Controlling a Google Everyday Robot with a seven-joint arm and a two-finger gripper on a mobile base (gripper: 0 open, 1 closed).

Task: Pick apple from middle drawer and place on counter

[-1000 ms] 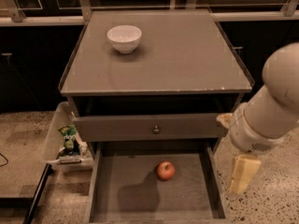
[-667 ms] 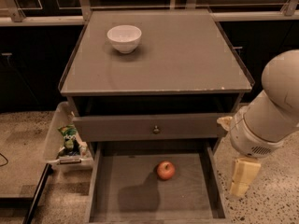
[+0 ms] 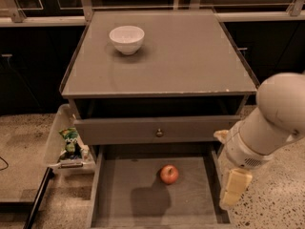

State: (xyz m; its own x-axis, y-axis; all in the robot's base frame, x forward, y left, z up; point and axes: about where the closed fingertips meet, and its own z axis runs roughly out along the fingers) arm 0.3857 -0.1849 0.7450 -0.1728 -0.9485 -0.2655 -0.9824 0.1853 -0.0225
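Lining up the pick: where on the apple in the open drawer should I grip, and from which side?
Grip the apple across its round middle, coming straight down: it sits alone on the bare floor of the middle drawer, with the knobbed drawer front close behind. The gripper hangs by that drawer's right wall, so probably shift left first.

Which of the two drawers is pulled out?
The lower drawer, with the apple on its floor; the knobbed drawer above sits pushed in. The gripper hangs by the open drawer's right wall.
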